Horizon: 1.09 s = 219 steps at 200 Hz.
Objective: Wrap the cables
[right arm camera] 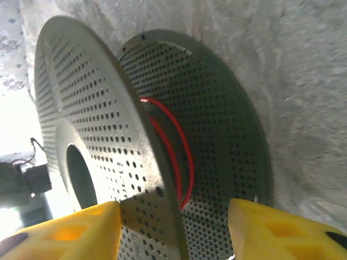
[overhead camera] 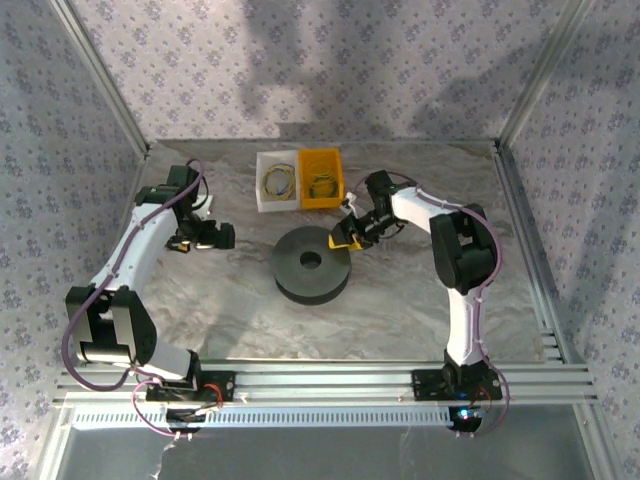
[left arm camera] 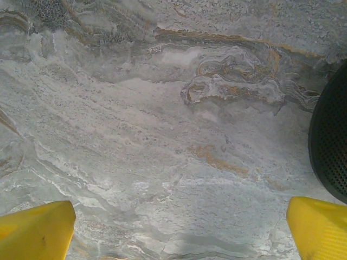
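Note:
Thin yellow cables lie coiled in a white bin [overhead camera: 279,181] and a yellow bin [overhead camera: 321,183] at the back of the table. The dark round spool [overhead camera: 311,264] lies flat at the centre. Its two perforated discs [right arm camera: 108,135] show close up in the right wrist view, with a thin red wire [right arm camera: 184,157] wound in the groove between them. My right gripper [overhead camera: 347,238] [right arm camera: 173,216] is at the spool's far right rim, open, its yellow fingers [right arm camera: 70,233] astride the upper disc's edge. My left gripper [overhead camera: 215,237] [left arm camera: 179,216] hangs open over bare table left of the spool [left arm camera: 331,146].
The marble-patterned table [overhead camera: 400,290] is boxed in by patterned walls and metal posts. An aluminium rail [overhead camera: 330,385] along the near edge carries both arm bases. The two bins stand side by side behind the spool.

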Motion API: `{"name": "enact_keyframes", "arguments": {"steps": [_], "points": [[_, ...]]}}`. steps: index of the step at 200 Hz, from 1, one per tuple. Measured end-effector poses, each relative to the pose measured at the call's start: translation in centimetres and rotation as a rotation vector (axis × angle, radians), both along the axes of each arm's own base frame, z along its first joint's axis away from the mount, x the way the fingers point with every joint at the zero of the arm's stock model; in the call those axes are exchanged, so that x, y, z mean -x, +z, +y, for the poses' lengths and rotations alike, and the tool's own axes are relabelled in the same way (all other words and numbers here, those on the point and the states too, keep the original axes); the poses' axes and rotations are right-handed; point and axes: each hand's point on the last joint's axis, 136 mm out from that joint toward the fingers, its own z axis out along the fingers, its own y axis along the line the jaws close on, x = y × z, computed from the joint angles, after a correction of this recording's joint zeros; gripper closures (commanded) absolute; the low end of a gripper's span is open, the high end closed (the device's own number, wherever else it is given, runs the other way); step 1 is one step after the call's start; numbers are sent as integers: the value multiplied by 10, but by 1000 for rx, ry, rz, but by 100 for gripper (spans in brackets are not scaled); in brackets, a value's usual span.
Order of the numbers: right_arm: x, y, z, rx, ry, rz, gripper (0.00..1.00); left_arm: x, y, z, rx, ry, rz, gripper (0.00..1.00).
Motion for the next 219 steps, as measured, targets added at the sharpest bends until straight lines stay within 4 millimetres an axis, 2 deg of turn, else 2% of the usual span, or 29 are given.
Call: {"name": "enact_keyframes", "arguments": {"steps": [7,8,9,13,16,39,68,95,109,123,144,178,219], "points": [[-2,0,-3,26,-2,-16,20,0,0,1,-3,1,0,0],[-2,0,-4,28,-3,-18,15,0,0,1,-3,1,0,0],[-2,0,-4,32,-8,-14,15,0,0,1,-3,1,0,0],[-3,1,-7,49,-7,-27,3,0,0,1,-6,2,-1,0],[-4,2,-8,57,-14,-29,2,0,0,1,-6,1,-1,0],[-14,24,-20,110,-32,-93,1,0,0,2,-9,2,-1,0],[-38,87,-22,109,-57,-248,1,0,0,2,-9,2,-1,0],[-62,144,-15,74,-73,-395,1,0,0,2,-9,2,-1,0],[-77,164,-8,65,-79,-462,1,0,0,2,-9,2,-1,0],[-95,175,2,61,-83,-520,1,0,0,2,-8,2,-1,0],[-127,173,19,61,-97,-571,2,0,0,2,-8,2,-1,0],[-176,140,40,74,-131,-592,8,0,0,2,-9,2,0,0],[-207,102,43,127,-179,-611,12,0,0,2,-9,2,0,0]]}}
